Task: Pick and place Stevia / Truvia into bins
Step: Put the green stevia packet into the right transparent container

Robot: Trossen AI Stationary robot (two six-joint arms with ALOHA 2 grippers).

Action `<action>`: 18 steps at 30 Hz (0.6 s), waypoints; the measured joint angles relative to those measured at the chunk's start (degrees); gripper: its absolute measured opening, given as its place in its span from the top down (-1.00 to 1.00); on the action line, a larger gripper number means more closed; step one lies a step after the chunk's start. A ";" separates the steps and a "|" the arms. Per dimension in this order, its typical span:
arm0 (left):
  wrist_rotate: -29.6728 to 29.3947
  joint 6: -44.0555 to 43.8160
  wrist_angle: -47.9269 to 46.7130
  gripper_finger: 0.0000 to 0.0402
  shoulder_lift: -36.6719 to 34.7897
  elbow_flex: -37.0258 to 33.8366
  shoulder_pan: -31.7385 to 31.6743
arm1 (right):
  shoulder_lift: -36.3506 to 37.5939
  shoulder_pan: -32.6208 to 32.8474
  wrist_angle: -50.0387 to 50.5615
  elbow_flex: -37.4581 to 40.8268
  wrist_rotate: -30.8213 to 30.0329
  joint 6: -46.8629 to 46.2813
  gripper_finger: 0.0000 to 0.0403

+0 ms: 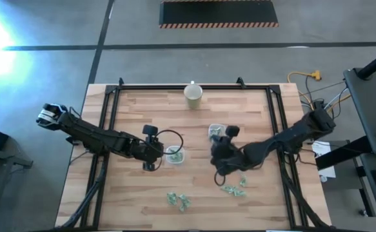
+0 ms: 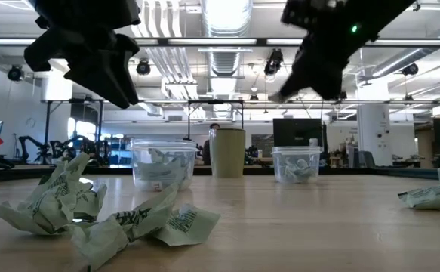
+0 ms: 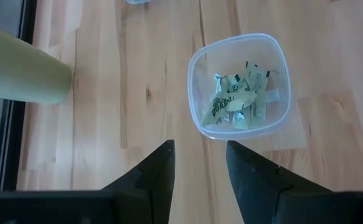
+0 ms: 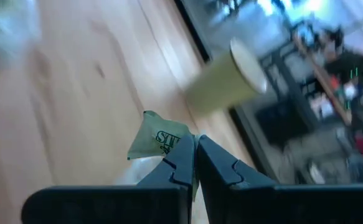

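Observation:
A pale green Stevia packet [image 4: 156, 140] is lifted above the table with my right gripper [image 4: 193, 140] shut on it. That gripper [image 1: 218, 149] hovers just near of the right clear bin [image 1: 217, 132]. This bin [image 2: 295, 164] has packets in it. My left gripper [image 3: 200, 165] stands open with nothing between its fingers, above the wood just left of the left bin [image 3: 240, 87], which holds several packets. Loose crumpled packets lie near the front edge in two groups [image 1: 178, 200] [image 1: 235, 187]. My right gripper pinches the packet by one end [image 4: 175, 146] between its two fingertips. The rest of the packet, with its printed face showing, sticks out to one side of the fingers. The fingers slant downward, toward the far side of the table. The packet is clear of the wood.
A cream round cup [image 1: 193, 94] stands at the far middle of the table, beyond both bins. Black frame rails [image 1: 110, 109] run along the left, right and far sides of the wooden top. Bare wood lies between the bins and the loose packets.

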State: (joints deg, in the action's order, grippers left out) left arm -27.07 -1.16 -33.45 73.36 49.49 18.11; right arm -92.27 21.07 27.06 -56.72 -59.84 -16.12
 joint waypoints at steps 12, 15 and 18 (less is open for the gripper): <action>0.00 0.01 -0.03 0.36 0.00 -0.19 0.00 | -0.07 -9.08 4.15 4.13 8.77 -6.79 0.96; 0.00 0.01 -0.03 0.36 0.00 -0.19 0.00 | -0.07 -10.06 4.03 4.36 10.33 -6.84 0.96; 0.00 0.03 -0.03 0.36 0.00 -0.19 -0.02 | -0.07 -10.32 3.98 4.38 10.45 -6.85 0.96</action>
State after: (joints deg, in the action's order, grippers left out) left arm -27.07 -1.13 -33.47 73.36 49.30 18.09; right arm -92.33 10.74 31.04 -52.34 -49.39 -22.97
